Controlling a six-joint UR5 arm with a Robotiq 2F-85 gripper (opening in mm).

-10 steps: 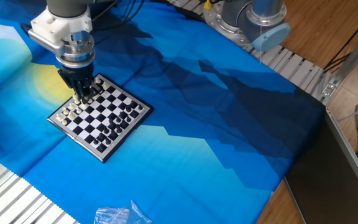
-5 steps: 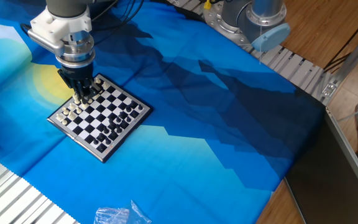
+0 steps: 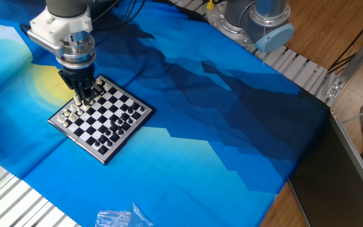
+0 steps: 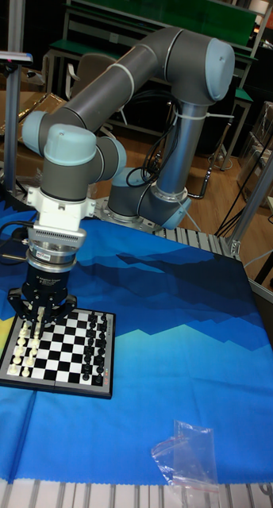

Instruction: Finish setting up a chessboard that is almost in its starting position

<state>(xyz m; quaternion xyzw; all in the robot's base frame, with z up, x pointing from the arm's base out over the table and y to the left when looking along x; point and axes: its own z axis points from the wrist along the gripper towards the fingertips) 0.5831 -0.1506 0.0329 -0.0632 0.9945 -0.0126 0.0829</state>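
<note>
The chessboard (image 3: pixel 101 115) (image 4: pixel 60 352) lies on the blue cloth, a small checked square with a dark rim. White pieces (image 3: pixel 73 114) (image 4: pixel 22 349) line its left side and black pieces (image 3: pixel 126 116) (image 4: pixel 95 341) its right side. My gripper (image 3: pixel 80 99) (image 4: pixel 39 320) points straight down over the middle of the white side. Its fingertips are drawn close together around a small white piece that stands among the white rows. The gripper's body hides the squares right beneath it.
A crumpled clear plastic bag (image 3: pixel 121 218) (image 4: pixel 186 458) lies on the cloth near the front edge. The arm's grey base (image 3: pixel 251 22) (image 4: pixel 152 202) stands at the back of the table. Ribbed metal table edges (image 3: pixel 11 205) border the cloth.
</note>
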